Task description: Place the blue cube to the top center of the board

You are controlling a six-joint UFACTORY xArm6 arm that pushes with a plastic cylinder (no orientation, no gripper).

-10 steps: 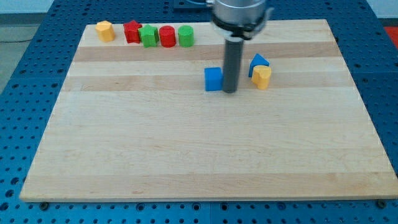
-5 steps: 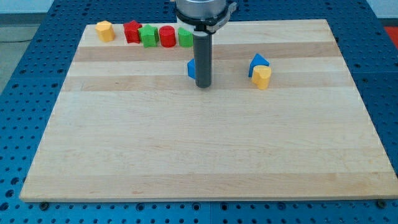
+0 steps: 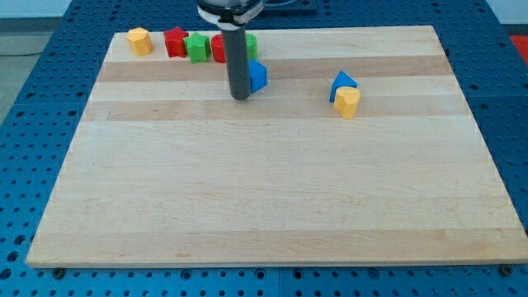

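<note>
The blue cube [image 3: 258, 75] sits near the view's top, just left of centre, partly hidden by the dark rod. My tip [image 3: 240, 96] rests on the wooden board [image 3: 264, 181] at the cube's left, lower side, touching or almost touching it. The cube lies just below the green block [image 3: 250, 43] that ends the row along the view's top edge.
A row stands along the top left: a yellow block [image 3: 139, 40], a red star [image 3: 175, 41], a green block [image 3: 196, 48], a red cylinder [image 3: 218, 47] partly behind the rod. A blue triangular block [image 3: 343, 82] and a yellow block [image 3: 347, 102] touch at the right.
My tip has moved left and up across the board. The blue cube has shifted up and left and now shows on the rod's right side.
</note>
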